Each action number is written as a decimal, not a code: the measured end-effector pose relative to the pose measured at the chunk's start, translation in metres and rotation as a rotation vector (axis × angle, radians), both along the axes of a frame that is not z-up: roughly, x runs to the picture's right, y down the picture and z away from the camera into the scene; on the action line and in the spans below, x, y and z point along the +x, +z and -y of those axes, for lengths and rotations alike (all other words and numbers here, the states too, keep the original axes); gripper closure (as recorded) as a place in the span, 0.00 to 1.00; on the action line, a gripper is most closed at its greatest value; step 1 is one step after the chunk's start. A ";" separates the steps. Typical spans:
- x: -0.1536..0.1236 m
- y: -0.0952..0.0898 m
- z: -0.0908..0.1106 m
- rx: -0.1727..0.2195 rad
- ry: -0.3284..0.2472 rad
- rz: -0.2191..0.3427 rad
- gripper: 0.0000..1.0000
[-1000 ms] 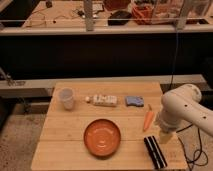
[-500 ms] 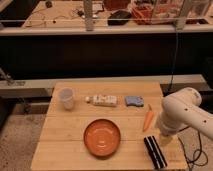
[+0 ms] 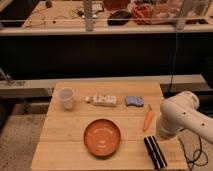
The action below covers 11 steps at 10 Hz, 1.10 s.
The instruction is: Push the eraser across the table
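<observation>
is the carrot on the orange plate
No, the carrot lies on the bare table right of the plate, between it and the closing hand by the eraser's far end.

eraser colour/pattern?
Eraser: black, two pale lengthwise stripes; camera view. Pincer hidden behind the white arm by its far end.

Overhead indoor light falls warmly and evenly on the table (image 3: 65,145) in the lower half of the frame, casting only short, soft shadows, while a dark unlit band crosses the middle. The white arm (image 3: 181,116) at lower right is the brightest area and hides the closing gripper beneath it. Detail is soft throughout.
</observation>
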<state>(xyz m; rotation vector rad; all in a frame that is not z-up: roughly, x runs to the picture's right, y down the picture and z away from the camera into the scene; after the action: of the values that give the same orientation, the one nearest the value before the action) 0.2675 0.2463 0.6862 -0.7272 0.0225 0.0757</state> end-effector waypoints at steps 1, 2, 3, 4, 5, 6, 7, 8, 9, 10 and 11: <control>-0.001 0.005 -0.006 -0.004 0.005 -0.002 1.00; 0.000 0.007 -0.008 -0.008 0.009 -0.004 1.00; 0.001 0.009 -0.012 -0.010 0.013 -0.005 1.00; 0.000 0.011 -0.017 -0.013 0.017 -0.004 1.00; -0.002 0.016 -0.023 -0.015 0.016 -0.001 1.00; -0.004 0.019 -0.026 -0.017 0.016 0.002 1.00; -0.004 0.022 -0.030 -0.021 0.018 0.004 1.00; -0.003 0.023 -0.034 -0.024 0.019 0.004 1.00; -0.003 0.023 -0.037 -0.025 0.020 0.003 1.00; -0.003 0.024 -0.041 -0.028 0.018 0.001 1.00; -0.005 0.024 -0.043 -0.029 0.015 0.001 1.00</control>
<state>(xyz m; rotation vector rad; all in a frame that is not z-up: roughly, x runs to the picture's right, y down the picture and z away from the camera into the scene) 0.2629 0.2892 0.7105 -0.7569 0.0168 0.0892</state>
